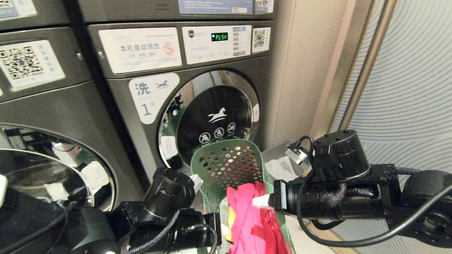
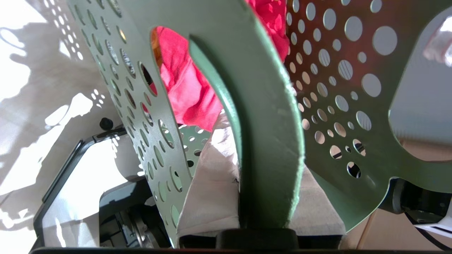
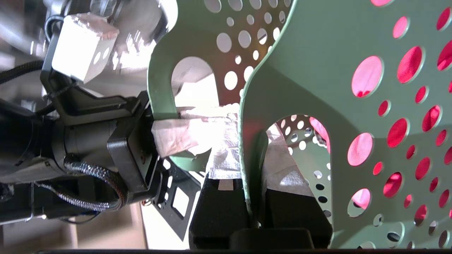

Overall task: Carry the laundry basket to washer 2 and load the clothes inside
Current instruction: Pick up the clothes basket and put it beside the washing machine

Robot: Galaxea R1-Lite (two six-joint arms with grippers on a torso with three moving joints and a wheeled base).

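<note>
The green laundry basket (image 1: 226, 165), dotted with round holes, hangs squeezed narrow between my two arms in front of the machines. My left gripper (image 2: 268, 197) is shut on one handle strip (image 2: 261, 116). Shut on the opposite handle's edge (image 3: 247, 148) is my right gripper (image 3: 252, 197). In the head view the left gripper (image 1: 196, 180) and the right gripper (image 1: 262, 201) flank the basket. The clothes lie inside: a pink-red garment (image 1: 250, 218) on top and a yellow one (image 1: 231, 225) under it. The dark grey washer straight ahead (image 1: 212, 116) bears numeral 1; washer 2's label is out of view.
A like machine (image 1: 53, 106) stands at the left with its chrome door ring (image 1: 102, 173) near my left arm. A grey bin with white cloth (image 1: 280, 164) sits behind the basket. A beige wall (image 1: 310, 70) and a ribbed panel (image 1: 406, 88) close the right side.
</note>
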